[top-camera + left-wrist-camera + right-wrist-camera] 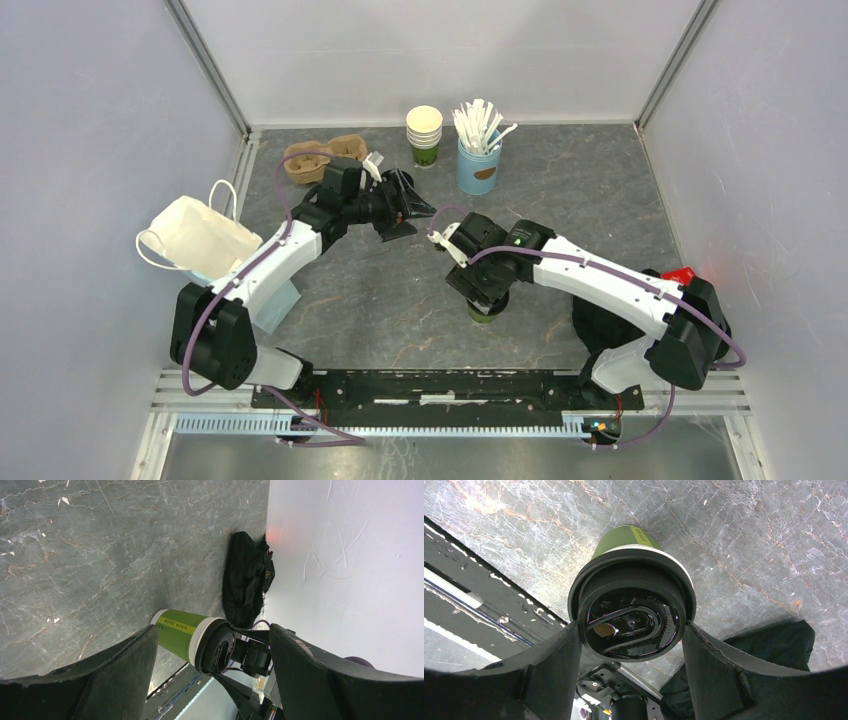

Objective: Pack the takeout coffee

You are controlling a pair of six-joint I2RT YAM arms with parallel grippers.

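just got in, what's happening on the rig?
The right gripper is opening around the black lid of the green coffee cup, upright near the table's front edge. The left gripper hangs open and empty mid-table. The paper bag lies at the left; the cup is not in it yet.

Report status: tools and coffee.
Left tool open, empty. Right tool opening around takeout coffee, upright on table. Left arm between it and paper bag.
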